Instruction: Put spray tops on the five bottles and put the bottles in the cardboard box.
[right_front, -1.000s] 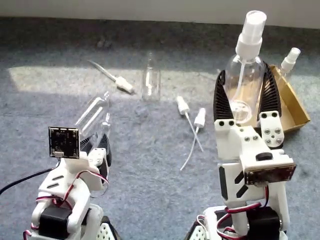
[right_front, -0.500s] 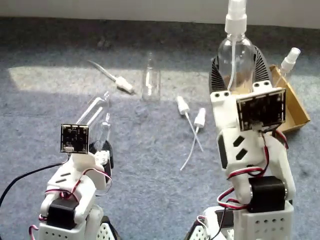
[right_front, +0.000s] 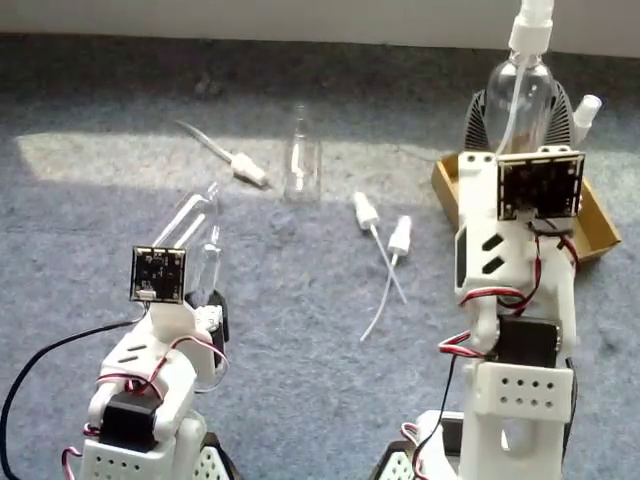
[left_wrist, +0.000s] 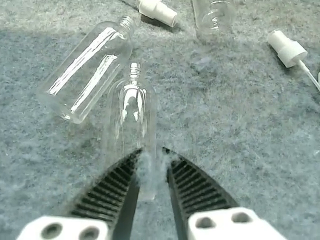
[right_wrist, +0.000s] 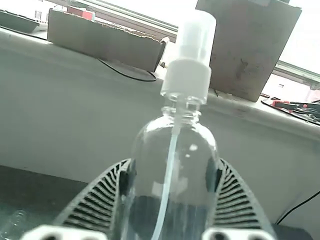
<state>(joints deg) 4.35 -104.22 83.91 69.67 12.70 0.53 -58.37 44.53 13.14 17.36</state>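
The right gripper's ribbed fingers are partly open and clamp the belly of a clear bottle, held upright with its white spray top fitted. In the high view this bottle hangs above the far end of the cardboard box, and another white spray top shows just beside it. The left gripper's fingers stand only narrowly parted over the base end of a small capless bottle lying on the grey carpet. That bottle is wider than the gap, so they have no hold on it. A larger capless bottle lies just beside it. Farther out, a third bare bottle stands upright, with one loose spray top on one side of it and two more between it and the box.
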